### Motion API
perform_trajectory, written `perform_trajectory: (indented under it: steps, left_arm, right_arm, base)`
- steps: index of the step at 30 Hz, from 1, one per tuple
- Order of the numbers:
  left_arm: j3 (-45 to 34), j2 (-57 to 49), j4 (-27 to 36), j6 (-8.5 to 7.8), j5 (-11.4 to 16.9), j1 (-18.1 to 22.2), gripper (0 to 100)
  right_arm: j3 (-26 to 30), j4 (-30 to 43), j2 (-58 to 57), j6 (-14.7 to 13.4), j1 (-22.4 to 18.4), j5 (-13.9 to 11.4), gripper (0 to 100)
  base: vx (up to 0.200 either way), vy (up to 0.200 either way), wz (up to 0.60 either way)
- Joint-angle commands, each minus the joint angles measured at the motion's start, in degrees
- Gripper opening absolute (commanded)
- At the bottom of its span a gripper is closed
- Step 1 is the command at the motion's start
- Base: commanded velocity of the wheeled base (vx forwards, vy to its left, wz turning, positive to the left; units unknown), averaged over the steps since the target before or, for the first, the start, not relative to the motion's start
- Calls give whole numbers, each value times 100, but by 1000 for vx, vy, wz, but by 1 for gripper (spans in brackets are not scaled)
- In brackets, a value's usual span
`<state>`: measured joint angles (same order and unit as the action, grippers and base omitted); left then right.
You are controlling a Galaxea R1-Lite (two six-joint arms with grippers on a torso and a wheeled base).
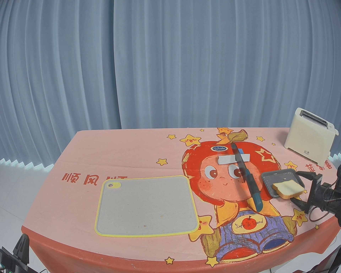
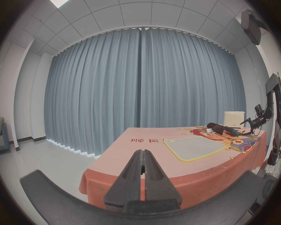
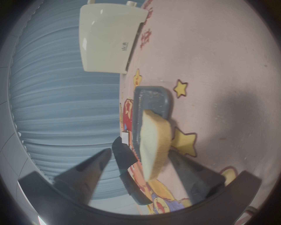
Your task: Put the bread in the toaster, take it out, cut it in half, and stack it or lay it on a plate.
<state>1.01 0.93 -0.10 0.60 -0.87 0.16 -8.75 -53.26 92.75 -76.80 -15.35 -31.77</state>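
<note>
With open right claw (image 1: 298, 187), straddling bread slice (image 1: 284, 188) overhanging grey tray (image 1: 277, 175) toward claw; set to pinch for toaster (image 1: 310, 135) beyond; left claw (image 2: 143, 164) closed, parked short of worktop (image 2: 131, 152).

I work in a lab-like studio room: pleated blue-grey floor-length curtains (image 2: 140, 82), a white panelled ceiling (image 2: 131, 13), pale tiled floor (image 2: 58, 158), a table under a pink cartoon-printed cloth (image 1: 117, 149)
</note>
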Motion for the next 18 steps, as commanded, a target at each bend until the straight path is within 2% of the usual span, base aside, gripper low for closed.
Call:
perform_trajectory:
  steps: [1, 10, 18]
  left_arm:
    - [-101, -93, -8, 2, -1, 2, 0]
    - [-101, -93, 1, 2, -1, 2, 0]
    - [-101, -93, 1, 2, -1, 2, 0]
  right_arm:
    - [49, 17, 33, -2, 14, 4, 0]
    - [295, 53, -64, 7, 93, 22, 0]
    - [251, 97, -450, -2, 93, 22, 0]
  base:
    - [0, 0, 0]
    - [0, 0, 0]
    - [0, 0, 0]
